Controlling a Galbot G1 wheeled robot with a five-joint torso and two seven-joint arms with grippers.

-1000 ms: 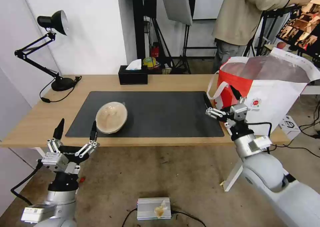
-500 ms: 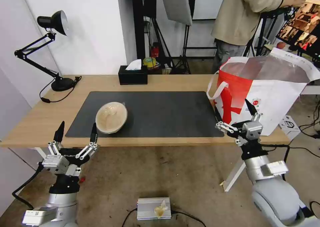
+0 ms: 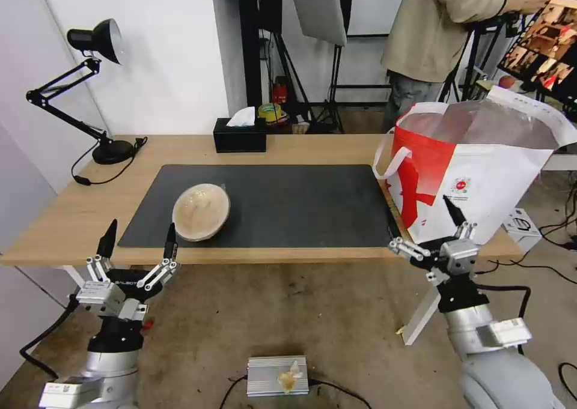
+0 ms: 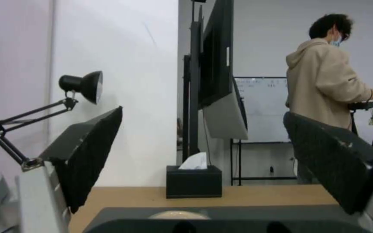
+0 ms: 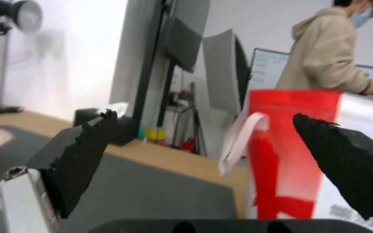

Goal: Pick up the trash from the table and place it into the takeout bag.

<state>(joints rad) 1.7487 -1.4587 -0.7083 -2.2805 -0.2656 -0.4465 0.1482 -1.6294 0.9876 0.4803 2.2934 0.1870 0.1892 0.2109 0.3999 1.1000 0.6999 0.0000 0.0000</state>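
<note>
The right gripper (image 3: 424, 227) hangs with fingers spread and empty, just off the worktop's (image 3: 66, 217) near edge, its arm rising from below. Just beyond it stands the bag (image 3: 481, 175), mouth open, a round red logo on its white side, the writing too small to read. The left gripper (image 3: 139, 237), marked GALBOT, is likewise spread wide and empty, below the near edge. Past it, on the mat (image 3: 300, 205), sits the bowl (image 3: 201, 211), with open mat between bowl and bag.
</note>
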